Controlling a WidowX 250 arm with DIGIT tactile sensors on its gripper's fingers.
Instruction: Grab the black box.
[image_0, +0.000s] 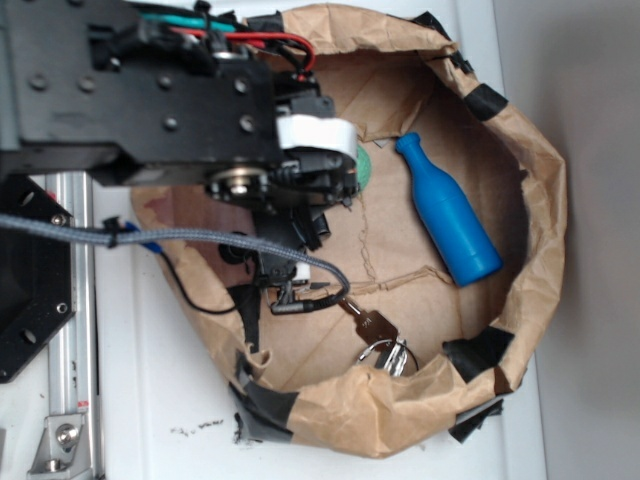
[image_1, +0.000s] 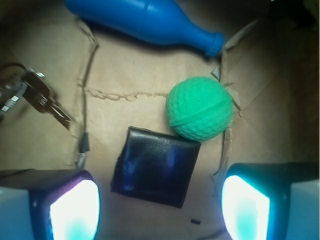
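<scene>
In the wrist view the black box lies flat on the brown paper floor, glossy and square, slightly rotated. It sits just ahead of the gap between my two glowing fingers. My gripper is open and holds nothing; the box lies apart from both pads. A green ball touches or nearly touches the box's far right corner. In the exterior view the arm covers the box; my gripper hangs inside the paper bag, and only a sliver of the green ball shows.
A blue plastic bottle lies on its side beyond the ball. A bunch of keys lies at the left in the wrist view. The crumpled bag walls ring the work area, patched with black tape. A metal rail stands outside.
</scene>
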